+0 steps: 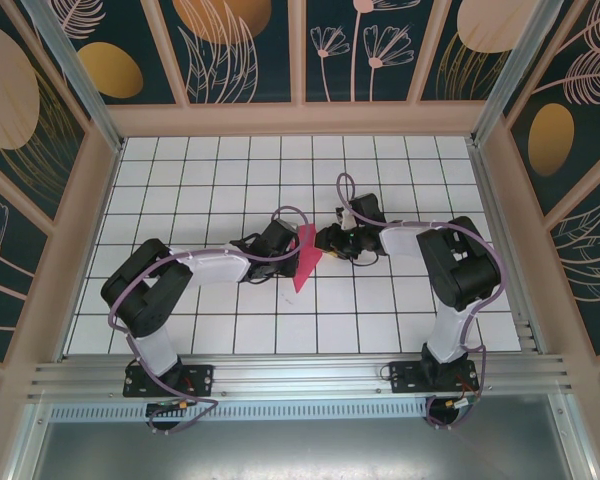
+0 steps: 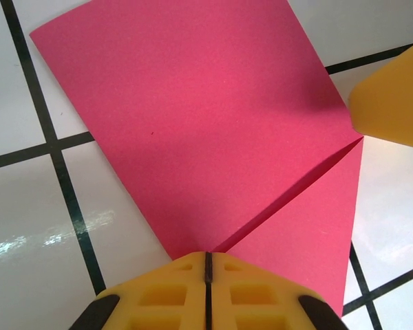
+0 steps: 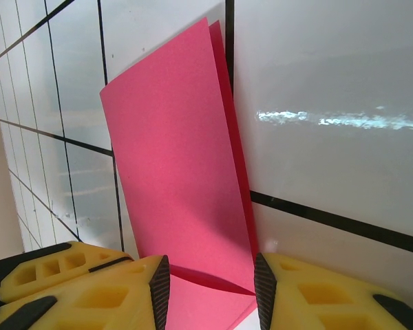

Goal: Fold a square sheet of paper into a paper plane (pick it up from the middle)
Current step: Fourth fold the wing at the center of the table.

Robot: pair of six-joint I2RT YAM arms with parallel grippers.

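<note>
Paper [image 1: 303, 260] pinched by left end effector [image 2: 208, 265], right end effector [image 3: 210, 275] astride.

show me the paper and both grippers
paper [image 2: 193, 117]: left wrist view, middle of the big flap
left gripper [image 2: 208, 260]: left wrist view, between shut fingers
right gripper [image 3: 211, 267]: right wrist view, between its fingers

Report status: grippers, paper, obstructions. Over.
Left gripper shut, pinching the folded pink paper at a corner. Right gripper open, astride the paper. Grippers crowd each other; nothing else lies on the paper.
</note>
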